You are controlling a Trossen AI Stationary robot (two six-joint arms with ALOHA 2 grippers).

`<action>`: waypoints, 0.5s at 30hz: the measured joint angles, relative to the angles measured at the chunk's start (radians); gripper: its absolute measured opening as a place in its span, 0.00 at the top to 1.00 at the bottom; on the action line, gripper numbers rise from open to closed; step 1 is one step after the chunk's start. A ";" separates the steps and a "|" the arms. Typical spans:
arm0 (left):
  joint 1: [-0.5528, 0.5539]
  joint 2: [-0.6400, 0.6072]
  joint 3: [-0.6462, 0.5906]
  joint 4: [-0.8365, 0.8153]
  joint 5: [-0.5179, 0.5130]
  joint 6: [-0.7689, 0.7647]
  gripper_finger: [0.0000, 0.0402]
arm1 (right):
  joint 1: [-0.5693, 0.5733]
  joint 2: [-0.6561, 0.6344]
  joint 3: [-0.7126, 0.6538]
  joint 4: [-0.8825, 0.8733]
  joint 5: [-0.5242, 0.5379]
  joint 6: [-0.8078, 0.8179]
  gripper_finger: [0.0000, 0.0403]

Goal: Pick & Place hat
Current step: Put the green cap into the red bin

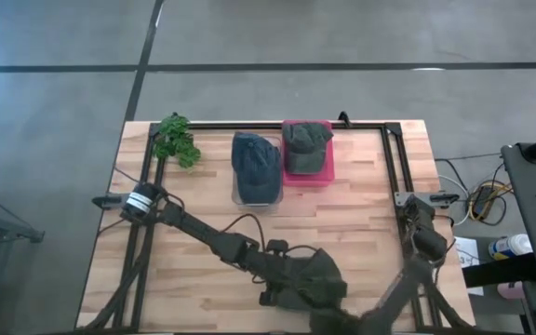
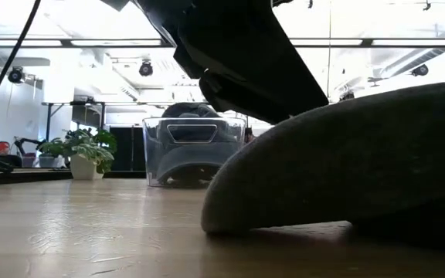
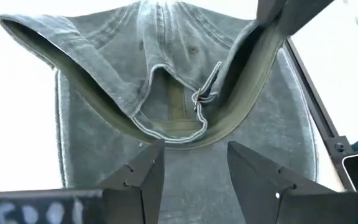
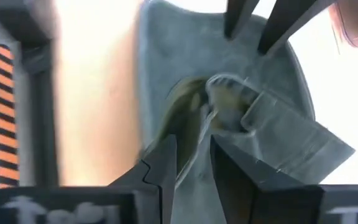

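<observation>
A washed grey-green cap (image 1: 320,277) lies near the table's near edge and fills the right of the low view (image 2: 354,162). It is underside up, its opening and back strap (image 3: 173,106) showing. My left gripper (image 3: 191,148) is open and hovers over the flat brim (image 3: 191,180), reaching in from the table's left (image 1: 291,276). I cannot tell whether it touches the brim. My right gripper (image 4: 191,146) comes from the near right (image 1: 342,314) and is part open at the cap's rim. My right gripper has its two fingers apart by the cap's rim with its sweatband (image 4: 194,118), at the side of the opening. In the left wrist view its fingers (image 3: 269,15) are at that rim, while the brim stays low and the cap's edge (image 2: 230,220) rests on the table.
At the table's far side stand a clear bin (image 1: 255,197) with a blue cap (image 1: 254,160) and a pink bin (image 1: 324,175) with a green cap (image 1: 303,141). A small potted plant (image 1: 176,140) is at the far left. A black frame rail (image 1: 400,167) runs along the right.
</observation>
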 joint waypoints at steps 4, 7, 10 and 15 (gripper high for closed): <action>0.003 0.000 0.000 0.000 0.001 -0.037 0.58 | 0.074 -0.009 0.008 -0.024 0.004 0.106 0.74; 0.006 0.000 0.000 0.000 0.001 -0.078 0.58 | 0.127 -0.009 0.001 -0.033 0.008 0.182 0.71; 0.008 0.000 0.000 0.000 0.000 -0.104 0.58 | 0.154 -0.009 -0.014 -0.032 0.026 0.196 0.67; 0.009 0.000 0.000 -0.017 0.000 -0.140 0.58 | 0.152 -0.009 -0.059 -0.033 0.076 0.222 0.56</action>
